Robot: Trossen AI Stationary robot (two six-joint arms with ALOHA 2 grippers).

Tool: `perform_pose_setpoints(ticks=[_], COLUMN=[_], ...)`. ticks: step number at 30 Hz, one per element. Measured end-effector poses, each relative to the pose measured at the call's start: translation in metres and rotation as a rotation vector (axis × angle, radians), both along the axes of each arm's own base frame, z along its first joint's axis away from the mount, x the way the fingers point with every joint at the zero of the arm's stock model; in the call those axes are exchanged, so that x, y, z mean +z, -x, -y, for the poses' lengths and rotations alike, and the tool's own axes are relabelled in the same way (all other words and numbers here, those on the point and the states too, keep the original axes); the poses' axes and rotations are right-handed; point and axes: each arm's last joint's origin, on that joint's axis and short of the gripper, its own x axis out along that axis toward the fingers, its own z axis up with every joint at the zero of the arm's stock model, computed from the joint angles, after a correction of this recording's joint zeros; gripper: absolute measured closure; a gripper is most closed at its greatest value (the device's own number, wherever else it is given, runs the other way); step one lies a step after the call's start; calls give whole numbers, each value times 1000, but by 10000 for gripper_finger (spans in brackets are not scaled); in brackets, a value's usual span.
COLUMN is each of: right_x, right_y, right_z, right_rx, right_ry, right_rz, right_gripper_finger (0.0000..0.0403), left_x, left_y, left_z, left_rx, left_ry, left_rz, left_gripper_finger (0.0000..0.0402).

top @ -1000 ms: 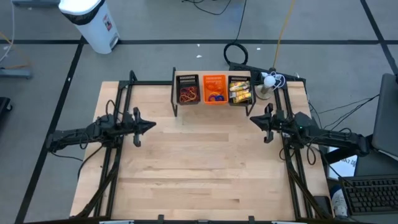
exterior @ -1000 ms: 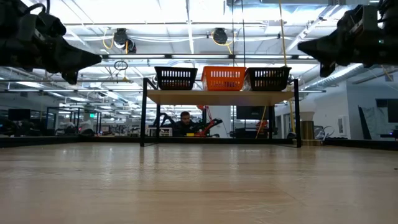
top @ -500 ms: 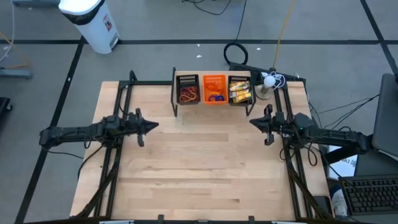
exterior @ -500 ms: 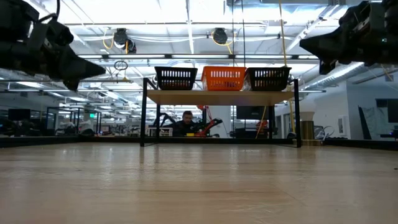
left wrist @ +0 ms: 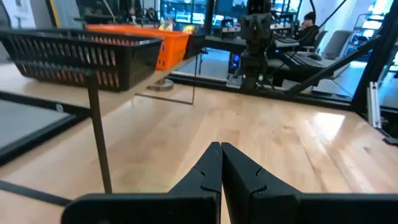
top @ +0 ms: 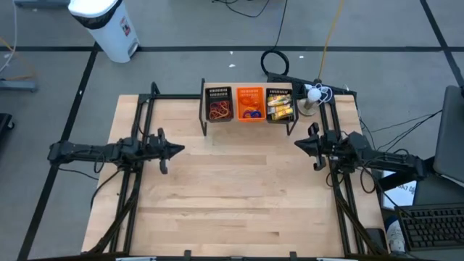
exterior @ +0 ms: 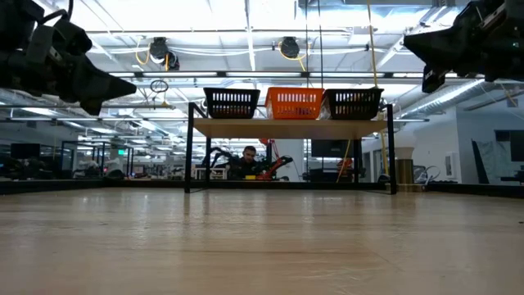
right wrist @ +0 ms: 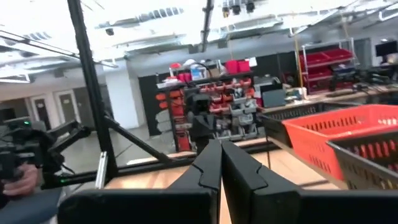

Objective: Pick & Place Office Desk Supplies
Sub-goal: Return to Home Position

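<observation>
Left gripper (top: 179,149): mid-left of the high view, above the table (top: 232,203); fingers (left wrist: 207,174) pressed together, nothing held.
Right gripper (top: 297,144): mid-right, near the table's right edge; fingers (right wrist: 208,167) together, nothing held.
Shelf (exterior: 286,129): top centre of the table, three bins side by side.
Left black bin (top: 219,94): rubber bands (top: 220,110).
Orange bin (top: 250,94): rings (top: 251,113).
Right black bin (top: 279,93): yellow packets (top: 280,108).

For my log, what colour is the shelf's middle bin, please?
Orange; the middle bin shows best in the low view.
</observation>
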Motion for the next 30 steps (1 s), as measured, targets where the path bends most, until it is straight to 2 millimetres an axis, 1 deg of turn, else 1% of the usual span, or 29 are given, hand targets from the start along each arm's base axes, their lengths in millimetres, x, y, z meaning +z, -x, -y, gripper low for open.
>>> perform_pose_setpoints(ticks=[2,7,9,14,19,23,27,30], right_x=[-2,-14,-14,-14,-10,-9,-15,-19], right_y=[0,-3,-4,-5,-4,-4,-5,-5], right_z=[1,2,-1,-15,-21,-19,-14,-10], right_rx=[-30,-164,-134,4,47,-12,-79,-105], right_ry=[-11,-21,3,85,153,117,25,-4], right_rz=[-21,-139,-148,-146,-105,-94,-159,-202], right_gripper_finger=[403,403,403,403,403,403,403,403], left_x=[1,2,2,2,1,1,1,1], left_y=[0,0,0,0,0,0,0,0], left_z=[1,1,1,2,2,2,1,1], left_rx=[11,43,44,35,35,34,55,60], left_ry=[-22,-46,-46,-48,-49,-49,-50,-55], left_rz=[10,14,13,12,3,-4,-5,-7], left_gripper_finger=[401,401,401,400,400,400,400,400])
